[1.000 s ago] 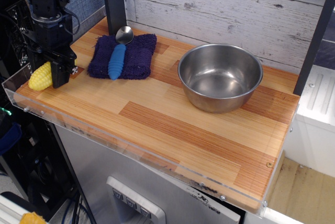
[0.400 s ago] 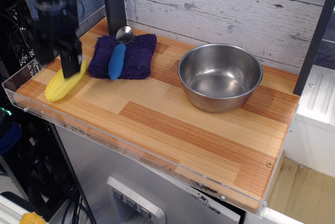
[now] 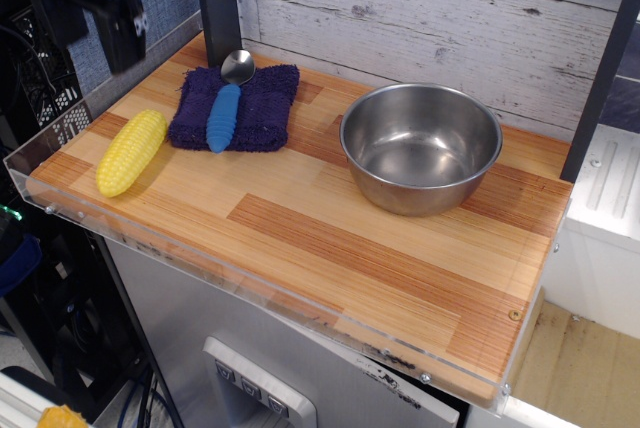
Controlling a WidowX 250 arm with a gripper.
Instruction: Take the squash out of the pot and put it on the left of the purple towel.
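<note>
Squash (image 3: 131, 152) lies flat on the wooden table (image 3: 330, 238), just left of the purple towel (image 3: 238, 106), not touching it, narrow end toward the front edge. 1 blue-handled spoon (image 3: 225, 105) rests on the towel. Pot (image 3: 421, 147) sits well right of the towel, nothing inside. Gripper (image 3: 112, 23) hangs above and left of the towel, holding nothing; finger spread cannot be made out.
</note>
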